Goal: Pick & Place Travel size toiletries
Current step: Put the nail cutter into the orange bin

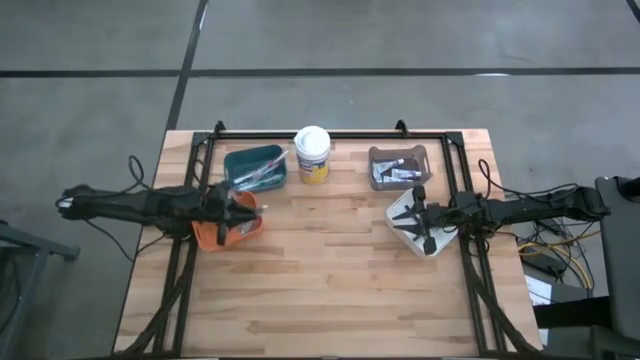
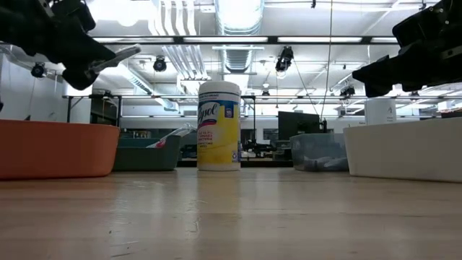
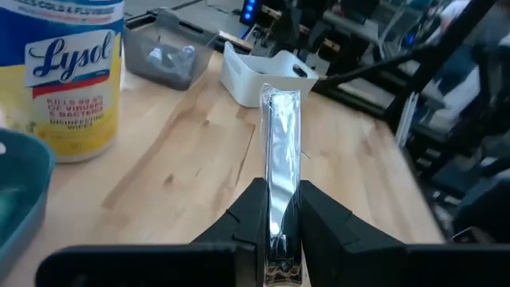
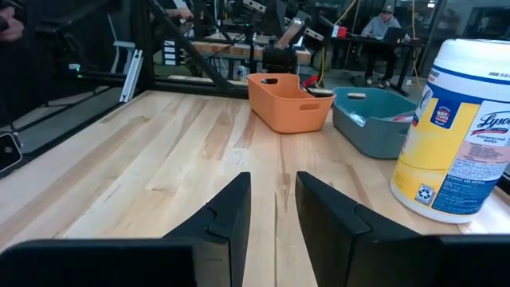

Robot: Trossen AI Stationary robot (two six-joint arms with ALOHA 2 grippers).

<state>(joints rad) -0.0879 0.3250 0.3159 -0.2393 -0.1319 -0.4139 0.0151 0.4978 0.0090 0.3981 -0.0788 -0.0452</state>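
The left gripper (image 3: 279, 239), pinched shut on a silvery tube (image 3: 280, 151) whose length points away, hovers over the orange bin (image 1: 215, 235), while the right gripper (image 4: 272, 211) stands slightly parted, empty, above the white bin (image 1: 405, 210).

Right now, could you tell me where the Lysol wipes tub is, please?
In the high view, the Lysol tub stands upright at the table's far edge, between the teal bin and the grey bin.

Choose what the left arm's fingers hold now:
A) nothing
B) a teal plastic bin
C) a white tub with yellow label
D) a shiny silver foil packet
D: in the left wrist view, the left gripper pinches a shiny silver foil packet between its dark fingers.
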